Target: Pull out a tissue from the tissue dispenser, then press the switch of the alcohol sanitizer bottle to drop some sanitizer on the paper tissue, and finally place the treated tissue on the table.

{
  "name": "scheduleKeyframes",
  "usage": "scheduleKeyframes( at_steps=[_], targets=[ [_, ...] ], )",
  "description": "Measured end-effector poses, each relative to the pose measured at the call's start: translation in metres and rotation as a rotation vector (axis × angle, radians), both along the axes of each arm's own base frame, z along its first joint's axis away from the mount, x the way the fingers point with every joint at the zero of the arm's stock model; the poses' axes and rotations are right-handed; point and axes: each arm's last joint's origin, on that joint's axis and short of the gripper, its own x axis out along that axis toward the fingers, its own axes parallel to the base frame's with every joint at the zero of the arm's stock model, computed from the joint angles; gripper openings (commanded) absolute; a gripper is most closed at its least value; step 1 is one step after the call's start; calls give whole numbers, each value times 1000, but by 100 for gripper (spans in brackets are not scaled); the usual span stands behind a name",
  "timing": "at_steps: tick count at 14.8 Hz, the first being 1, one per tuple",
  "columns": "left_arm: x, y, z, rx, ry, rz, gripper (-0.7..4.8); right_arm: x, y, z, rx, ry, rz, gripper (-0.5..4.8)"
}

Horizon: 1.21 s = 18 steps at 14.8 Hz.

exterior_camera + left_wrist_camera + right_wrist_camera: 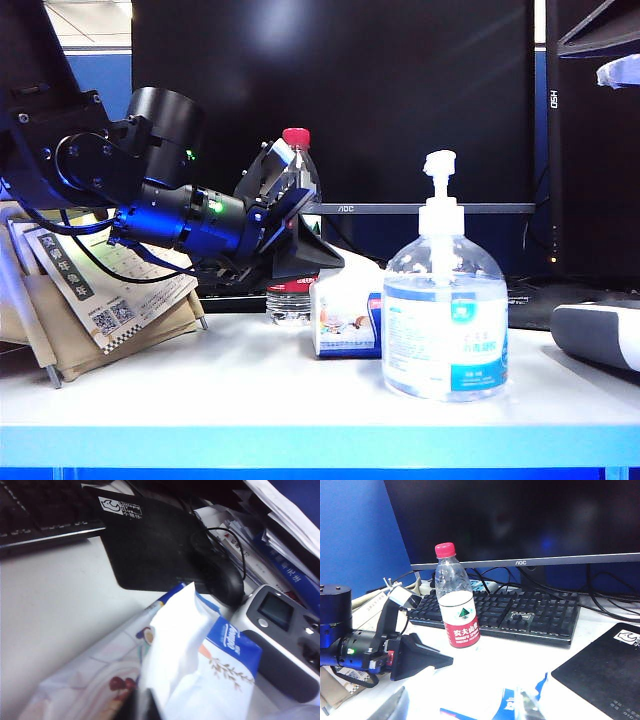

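Exterior view: left gripper (322,258) is angling down from the left, its black fingers (300,250) sitting right over the top of the tissue dispenser (345,318). Fingers are looking drawn in, but whether they are pinching the tissue is not clear from here. Alcohol sanitizer bottle (446,322) is standing upright near the front of the tabletop (250,400), just right of the dispenser, white switch (439,170) on top. Red-capped water bottle (293,290) is standing behind the gripper. Desk calendar (100,290) is leaning at the far left.

Left wrist view: tissue (175,640) is sticking up as a white tuft from the dispenser (230,670). A dark finger tip (137,707) is sitting at the tuft's base; grip cannot be confirmed. Black mouse pad (145,540) and mouse (220,575) are lying beyond.

Right wrist view: right gripper's fingers are blurry at the bottom edge. Left gripper (435,661) is showing with fingers close together above the tabletop (520,665), beside the water bottle (457,600), keyboard (520,612) behind.
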Motion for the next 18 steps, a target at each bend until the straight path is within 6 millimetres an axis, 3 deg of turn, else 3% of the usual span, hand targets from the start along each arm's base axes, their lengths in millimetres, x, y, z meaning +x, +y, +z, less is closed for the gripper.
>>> scheduleKeyframes(
  at_steps=[5,11,14,18],
  targets=[
    [-4,-3,3,-83,72,-162,-6,-1,1,0,-2,1,43,271],
    [11,-18,47,-226,78,-506,-6,0,1,-4,-12,41,51,271],
    [6,-17,48,-239,118,-664,-6,3,3,-9,-22,86,89,271],
    [5,-17,54,-260,125,-724,-6,13,8,-16,-26,122,177,271]
  ],
)
